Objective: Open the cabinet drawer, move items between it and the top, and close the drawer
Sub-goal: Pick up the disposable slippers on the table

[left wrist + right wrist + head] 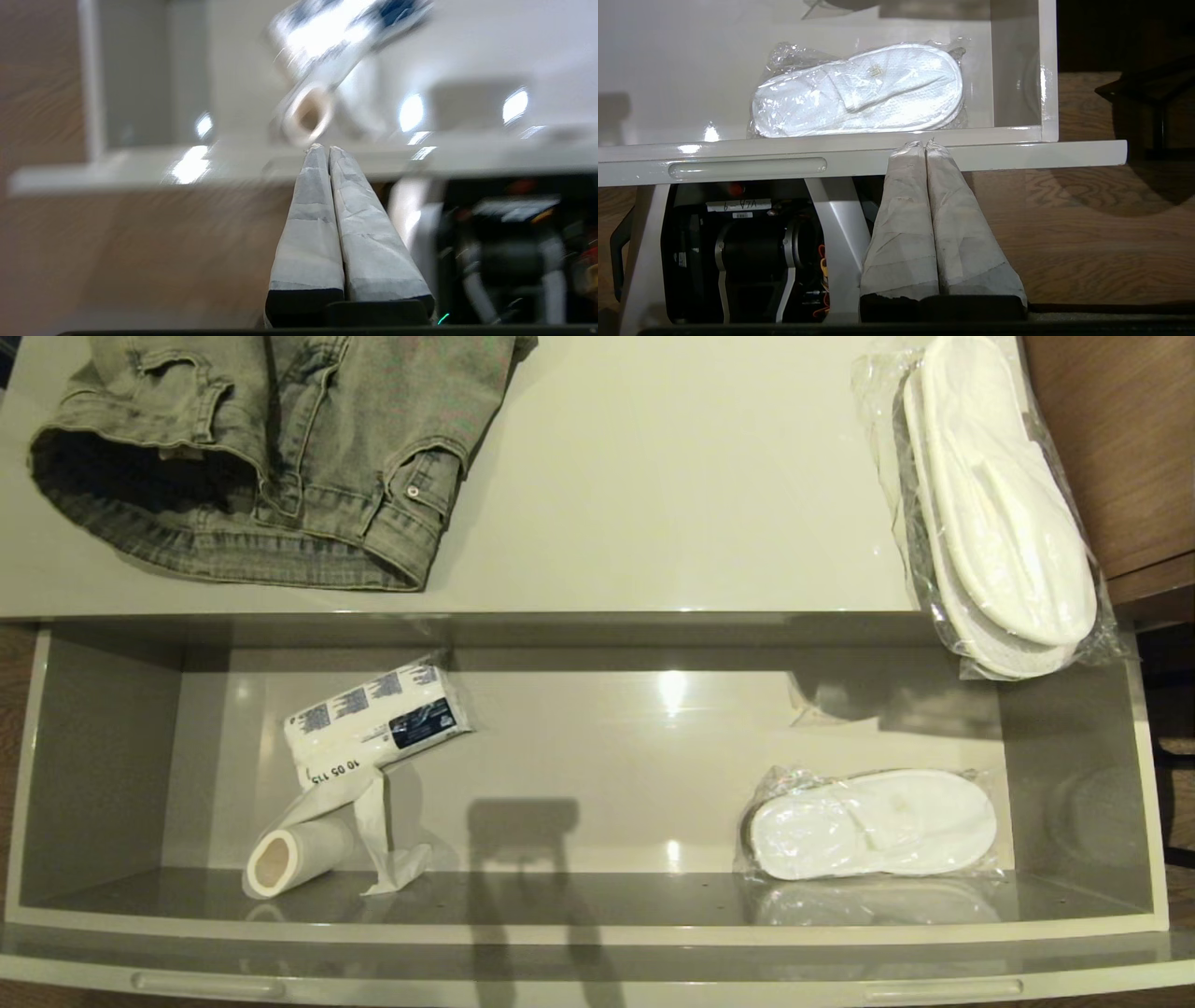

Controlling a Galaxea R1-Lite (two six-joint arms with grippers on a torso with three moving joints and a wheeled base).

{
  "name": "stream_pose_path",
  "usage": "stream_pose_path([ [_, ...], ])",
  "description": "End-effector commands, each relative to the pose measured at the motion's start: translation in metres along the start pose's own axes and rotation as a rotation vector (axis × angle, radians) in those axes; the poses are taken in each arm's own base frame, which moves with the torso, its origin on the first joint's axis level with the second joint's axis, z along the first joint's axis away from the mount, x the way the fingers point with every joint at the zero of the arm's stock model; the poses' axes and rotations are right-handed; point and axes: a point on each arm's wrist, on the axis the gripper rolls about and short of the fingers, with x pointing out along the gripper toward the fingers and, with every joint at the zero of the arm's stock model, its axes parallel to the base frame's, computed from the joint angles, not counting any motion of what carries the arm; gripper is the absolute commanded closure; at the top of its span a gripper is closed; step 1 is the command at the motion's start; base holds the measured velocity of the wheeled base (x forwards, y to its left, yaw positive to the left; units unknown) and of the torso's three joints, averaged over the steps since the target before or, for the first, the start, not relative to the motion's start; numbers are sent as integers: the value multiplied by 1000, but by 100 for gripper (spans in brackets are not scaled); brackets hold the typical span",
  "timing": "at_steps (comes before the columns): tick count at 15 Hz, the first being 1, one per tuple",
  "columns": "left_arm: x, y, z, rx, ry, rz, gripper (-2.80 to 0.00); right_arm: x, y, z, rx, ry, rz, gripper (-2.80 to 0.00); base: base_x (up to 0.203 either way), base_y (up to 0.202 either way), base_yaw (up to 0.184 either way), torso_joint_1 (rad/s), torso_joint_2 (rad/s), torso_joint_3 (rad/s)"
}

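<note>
The cabinet drawer (597,933) stands pulled wide open below the top (672,485). A folded grey-green denim garment (280,448) lies on the top at the far left. One wrapped pair of white slippers (999,504) rests on the top's right end, overhanging the edge. A second wrapped pair (873,823) (859,91) lies inside the drawer at the right. Neither gripper shows in the head view. My left gripper (324,148) is shut and empty, low before the drawer front. My right gripper (924,142) is shut and empty, just outside the drawer front (1017,156), right of a slot handle (747,168).
A white tissue pack with blue print (378,719) and a partly unrolled white paper roll (299,854) (308,114) lie in the drawer's left half. Brown wooden furniture (1120,448) borders the top on the right. My base (738,247) and wood floor (1087,233) lie under the drawer front.
</note>
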Motion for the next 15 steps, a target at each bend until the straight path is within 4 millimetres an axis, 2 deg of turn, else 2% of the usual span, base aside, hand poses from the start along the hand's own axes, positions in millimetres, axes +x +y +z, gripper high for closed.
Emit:
stream_pose_path([
  [1, 2, -1, -4, -27, 6, -27, 0, 0, 0, 0, 0, -1, 0, 0, 0, 0, 0, 0, 0, 0],
  [3, 2, -2, -13, -57, 80, -33, 0, 0, 0, 0, 0, -1, 0, 0, 0, 0, 0, 0, 0, 0],
  [15, 2, -1, -13, -79, 84, -19, 0, 0, 0, 0, -5, -2, 1, 0, 0, 0, 0, 0, 0, 0],
])
